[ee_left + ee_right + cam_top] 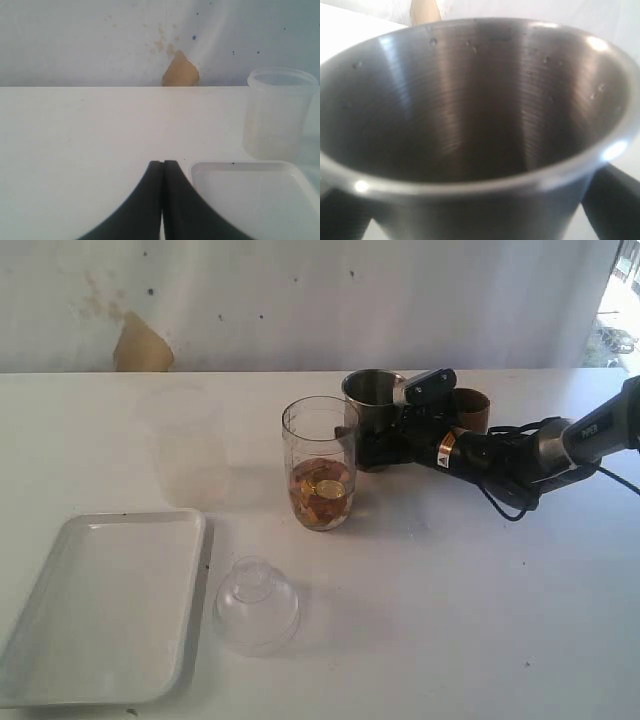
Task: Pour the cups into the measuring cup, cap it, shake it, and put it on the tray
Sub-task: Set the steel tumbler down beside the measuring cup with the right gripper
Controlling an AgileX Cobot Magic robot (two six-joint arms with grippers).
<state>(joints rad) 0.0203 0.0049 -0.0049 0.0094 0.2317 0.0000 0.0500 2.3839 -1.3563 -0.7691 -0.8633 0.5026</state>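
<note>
1. Right gripper [392, 428] — jaws apart, straddling the tapered stainless steel tumbler [372, 390], a sliver of gap on each side.
2. Left gripper [163, 200] — fingers pressed together, holding nothing.
3. Tall clear graduated measuring cup [320, 465] stands uncapped just beside the tumbler, with brown pieces inside.
4. Rounded brown wooden cup [470, 408] sits behind the right arm.
5. White rectangular tray [100, 610] lies well apart, with the clear dome lid [256, 605] beside it.

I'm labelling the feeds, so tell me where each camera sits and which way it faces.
Exterior: above the table, looking down across it to the wall; the right arm reaches the steel tumbler.
Left wrist: low over the table, facing the wall; its shut jaws show, near the tray.
Right wrist: close above the steel tumbler, looking into it; jaws flank it.
Shared: tray in exterior and left wrist; steel tumbler in exterior and right wrist.
</note>
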